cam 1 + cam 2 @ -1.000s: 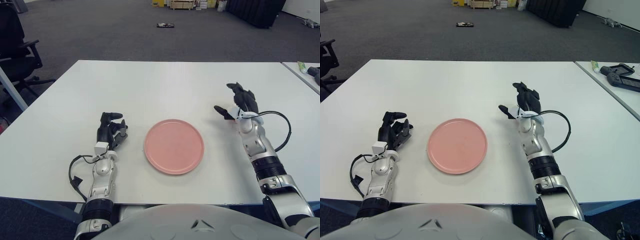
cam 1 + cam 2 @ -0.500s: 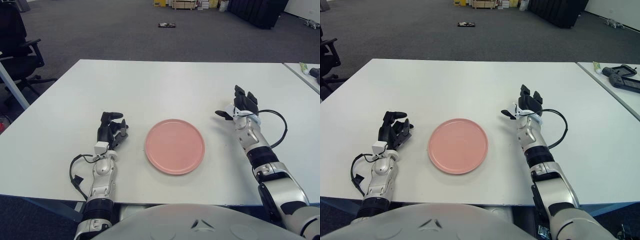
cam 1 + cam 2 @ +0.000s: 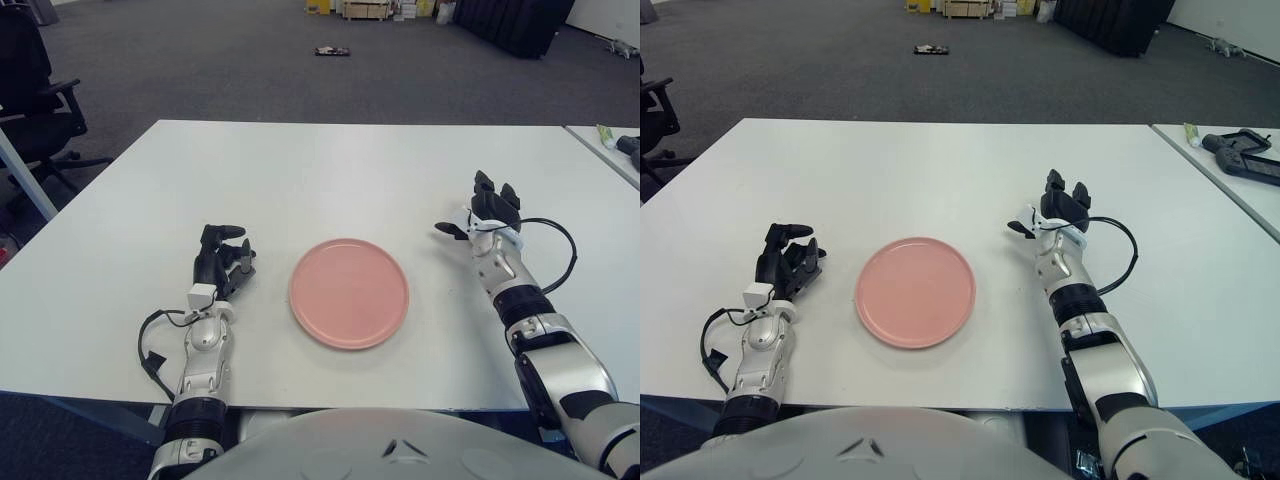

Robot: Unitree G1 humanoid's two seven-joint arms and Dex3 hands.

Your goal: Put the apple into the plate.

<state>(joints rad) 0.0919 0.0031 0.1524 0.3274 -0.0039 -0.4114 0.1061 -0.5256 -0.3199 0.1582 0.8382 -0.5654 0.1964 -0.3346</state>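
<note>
A round pink plate [image 3: 349, 292] lies empty on the white table [image 3: 330, 170], between my two hands. No apple shows in either view. My right hand [image 3: 486, 208] is to the right of the plate, low over the table, its black fingers spread and holding nothing. My left hand [image 3: 222, 258] is to the left of the plate, fingers curled loosely, with nothing in it.
A second table [image 3: 1230, 160] at the far right carries a dark device [image 3: 1240, 143] and a small tube. A black office chair [image 3: 35, 90] stands at the left beyond the table. A small object lies on the grey floor [image 3: 330, 50] far ahead.
My right hand has moved forward away from me and a little to the right, its forearm now lower over the table. The left hand and the plate have not moved.
</note>
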